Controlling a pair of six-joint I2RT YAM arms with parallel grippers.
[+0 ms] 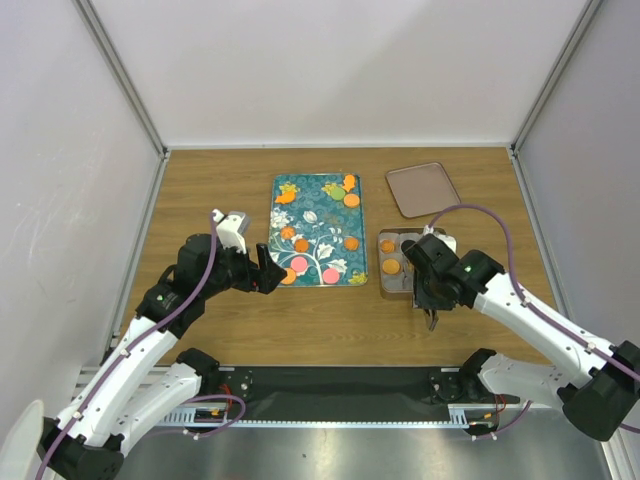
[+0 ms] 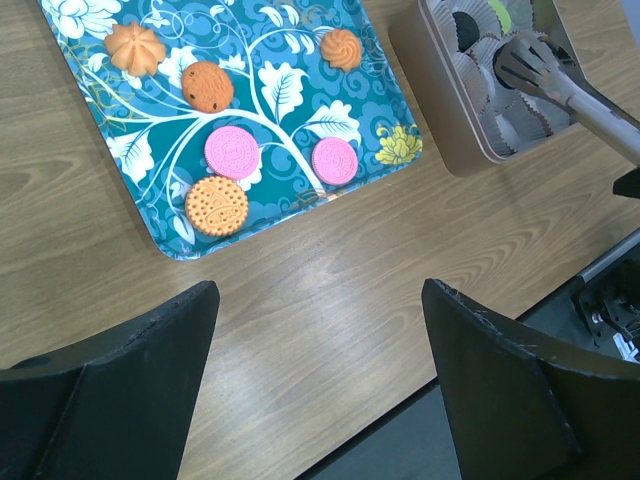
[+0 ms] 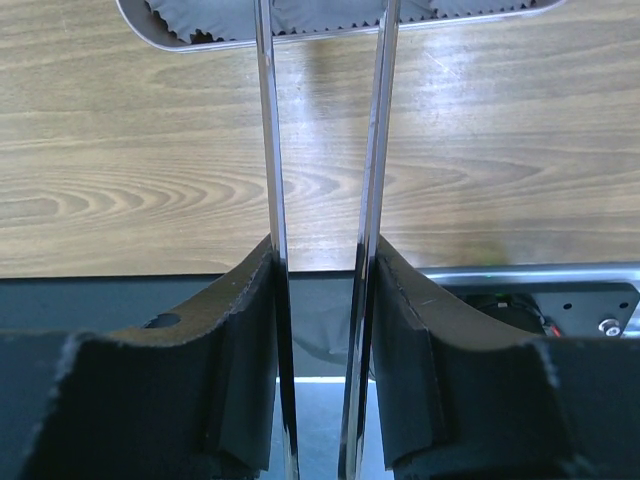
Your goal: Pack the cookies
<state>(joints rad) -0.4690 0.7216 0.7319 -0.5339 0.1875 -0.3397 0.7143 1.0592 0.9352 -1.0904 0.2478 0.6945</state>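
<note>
Several cookies lie on the teal flowered tray (image 1: 277, 200): two pink ones (image 2: 232, 152) (image 2: 334, 160) and orange ones (image 2: 216, 206) (image 2: 207, 86) near its front edge. Two orange cookies (image 1: 387, 246) (image 1: 390, 266) sit in the square metal tin (image 1: 398, 290). My left gripper (image 2: 320, 300) is open and empty over bare wood, just in front of the tray's near corner. My right gripper (image 3: 322, 260) is shut on metal tongs (image 3: 272, 150). The tongs' tips (image 2: 525, 65) hang over the tin's grey paper cups and hold nothing.
The tin's lid (image 1: 422, 189) lies flat at the back right, beyond the tin. The table's front edge and the black base rail (image 1: 340, 385) run close below both grippers. White walls enclose the table on three sides.
</note>
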